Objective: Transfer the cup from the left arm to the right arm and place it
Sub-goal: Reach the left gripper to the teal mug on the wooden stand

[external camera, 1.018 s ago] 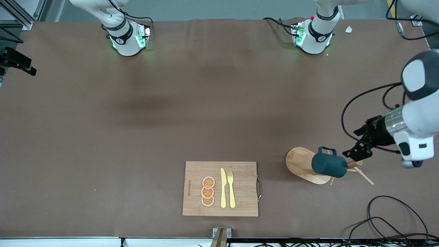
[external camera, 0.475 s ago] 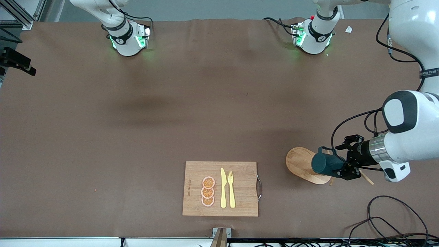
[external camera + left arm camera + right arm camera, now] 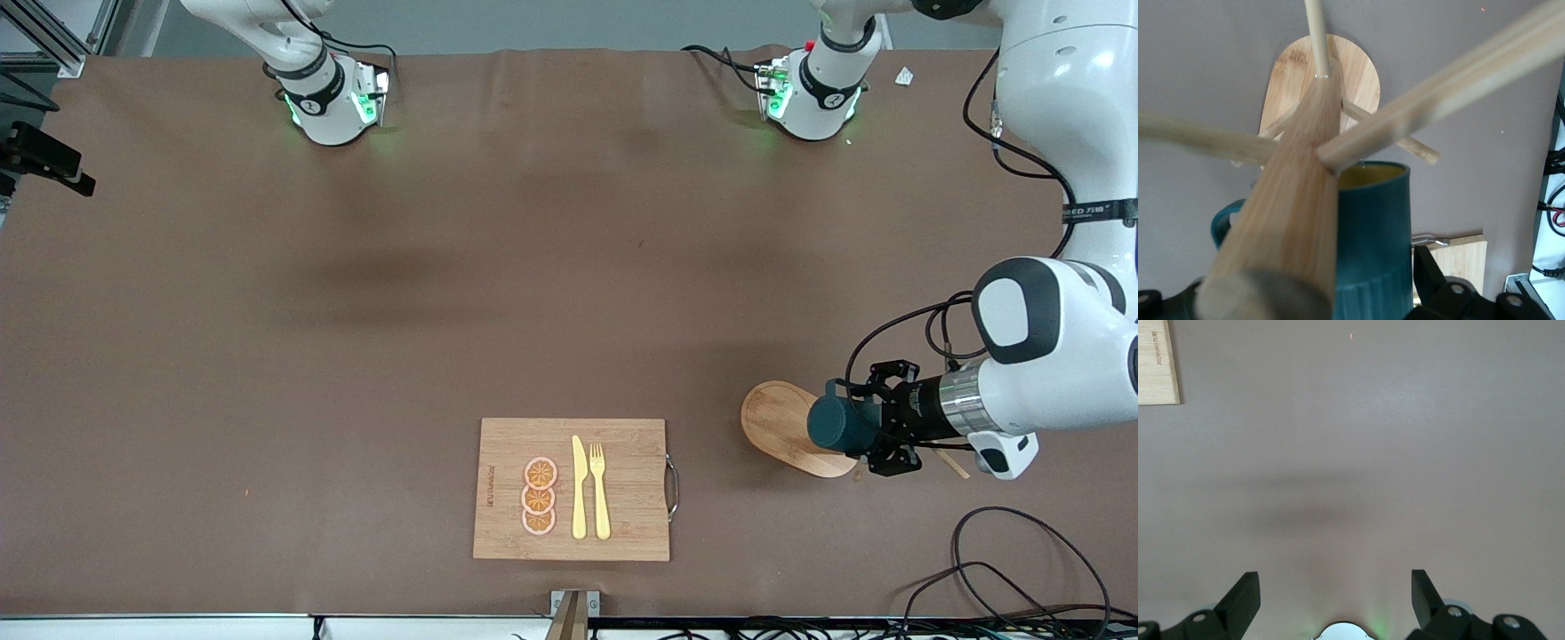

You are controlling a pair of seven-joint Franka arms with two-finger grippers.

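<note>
The dark teal ribbed cup (image 3: 836, 425) hangs on its side on a peg of a wooden mug rack, over the rack's oval base (image 3: 775, 418). My left gripper (image 3: 876, 428) is level with the cup, open, with a finger on either side of its body. In the left wrist view the cup (image 3: 1375, 227) shows its tan-yellow inside. One black finger (image 3: 1429, 273) sits just beside the cup, and the rack's post (image 3: 1295, 213) hides the other. My right gripper (image 3: 1335, 593) is open and empty over bare table, at the left edge of the front view.
A cutting board (image 3: 622, 498) with a yellow knife (image 3: 579, 489), a fork (image 3: 600, 489) and orange slices (image 3: 539, 496) lies near the front edge. Black cables (image 3: 1005, 560) coil at the left arm's end. The rack's pegs (image 3: 1438, 87) stick out around the cup.
My left arm has swung down and brought its gripper from beside the rack onto the cup, its fingers now on either side of it. The cup has not moved.
</note>
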